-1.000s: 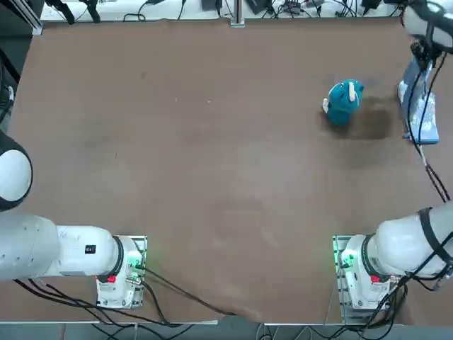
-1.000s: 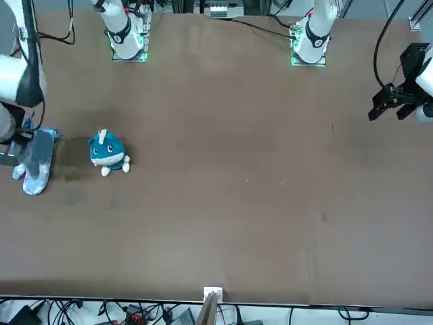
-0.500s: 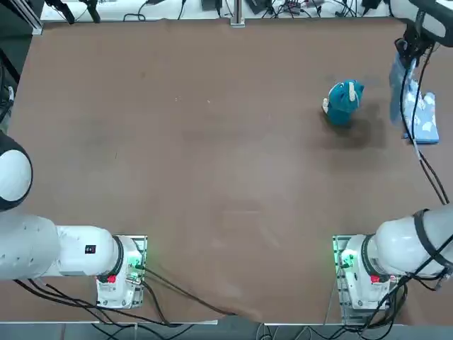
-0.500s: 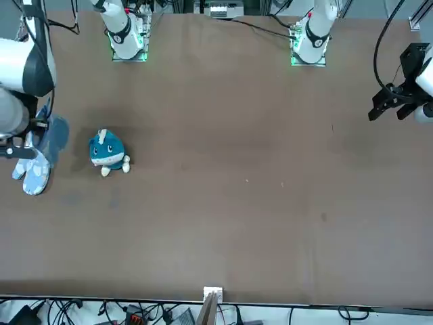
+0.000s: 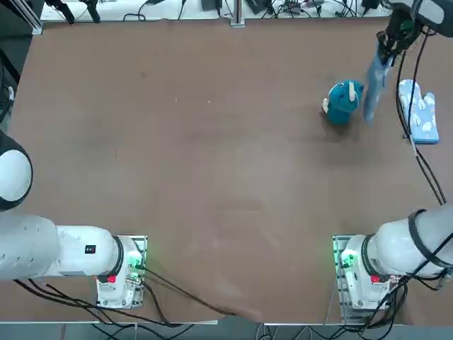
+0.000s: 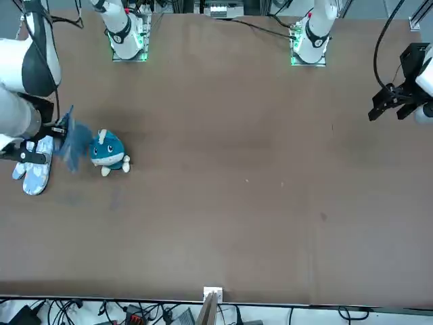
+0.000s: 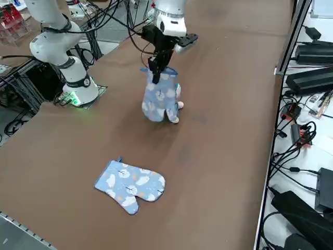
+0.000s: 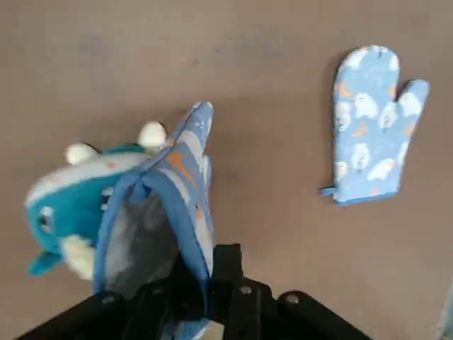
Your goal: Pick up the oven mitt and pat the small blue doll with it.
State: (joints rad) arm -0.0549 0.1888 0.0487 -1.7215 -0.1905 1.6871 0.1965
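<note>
Top view: the right gripper (image 5: 386, 51), upper right, is clamped on a hanging mitt (image 5: 372, 91) just beside the doll (image 5: 343, 101); a second mitt (image 5: 418, 110) lies flat farther right.

Quilted cloth oven mitt (image 7: 158, 100), plush fuzzy small blue doll (image 5: 343, 101), matt brown table (image 5: 212, 177).

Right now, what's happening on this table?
The right arm's end effector is shut on the cuff of a blue oven mitt, which hangs down right beside the small blue doll. A second, matching mitt lies flat on the table, apart from both. Whether the hanging mitt touches the doll is unclear.
</note>
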